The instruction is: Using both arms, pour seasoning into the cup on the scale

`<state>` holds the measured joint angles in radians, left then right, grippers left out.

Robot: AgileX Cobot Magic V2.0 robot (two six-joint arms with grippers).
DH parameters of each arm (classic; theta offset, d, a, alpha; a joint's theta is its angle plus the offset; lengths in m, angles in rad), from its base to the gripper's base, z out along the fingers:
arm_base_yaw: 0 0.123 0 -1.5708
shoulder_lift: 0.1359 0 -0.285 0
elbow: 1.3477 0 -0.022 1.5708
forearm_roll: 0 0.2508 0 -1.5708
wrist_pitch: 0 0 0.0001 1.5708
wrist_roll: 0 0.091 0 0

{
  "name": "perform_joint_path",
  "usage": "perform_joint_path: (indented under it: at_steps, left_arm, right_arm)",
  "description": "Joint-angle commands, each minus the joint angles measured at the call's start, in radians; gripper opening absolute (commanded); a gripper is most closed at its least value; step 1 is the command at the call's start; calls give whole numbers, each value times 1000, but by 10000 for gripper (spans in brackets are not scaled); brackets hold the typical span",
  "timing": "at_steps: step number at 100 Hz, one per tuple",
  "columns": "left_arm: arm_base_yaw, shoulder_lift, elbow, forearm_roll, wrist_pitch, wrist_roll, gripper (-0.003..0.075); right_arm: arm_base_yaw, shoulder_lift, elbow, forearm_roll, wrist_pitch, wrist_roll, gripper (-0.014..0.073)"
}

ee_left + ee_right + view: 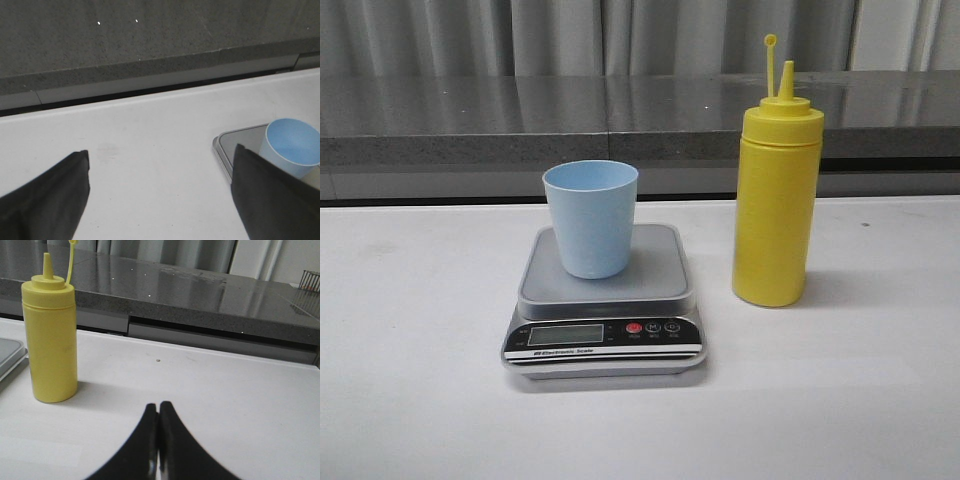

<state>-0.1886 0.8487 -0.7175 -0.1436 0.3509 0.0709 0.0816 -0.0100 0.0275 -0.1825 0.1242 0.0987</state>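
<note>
The pale blue cup [590,218] stands upright on the grey plate of the scale [650,275] at the table's middle. The yellow seasoning bottle [777,190] stands upright on the table just right of the scale, its cap stalk up. Neither arm shows in the front view. In the left wrist view my left gripper [162,155] is open and empty over bare table, with the cup [292,147] and the scale's corner [235,142] beside one finger. In the right wrist view my right gripper [158,405] is shut and empty, apart from the bottle [50,335].
A dark grey stone ledge [520,115] runs along the back of the white table [420,400], with grey curtains behind it. The scale's black panel holds an LCD [565,335] and a red button [634,328]. A wire rack [311,280] sits far off on the ledge.
</note>
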Motion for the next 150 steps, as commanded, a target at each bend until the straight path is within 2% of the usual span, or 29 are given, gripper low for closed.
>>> perform_joint_path:
  at_steps: [1,11,30,49,59,73,99,150]
  left_arm:
    - [3,-109,64,6,-144,-11,558]
    - [3,-219,160,12,-192,-11,558]
    - [3,-384,268,15,-198,-11,557]
    - [3,-437,303,17,-198,-9,555]
    - [3,-435,305,17,-198,-9,519]
    - [3,-435,305,17,-198,-9,366]
    - [3,-435,305,17,-198,-9,-20]
    - [3,-435,305,17,-201,-9,-18]
  right_arm:
    - [-6,-16,1,-3,-82,-7,-120]
    - [-6,-16,1,-3,-82,-7,-120]
    - [-6,-16,1,-3,-82,-7,-120]
    - [-6,-16,1,-3,-82,-7,-120]
    - [-6,-16,1,-3,-82,-7,-120]
    - [-6,-16,1,-3,-82,-7,-120]
    - [-6,-16,1,-3,-82,-7,-120]
    - [-6,-16,1,-3,-82,-7,-120]
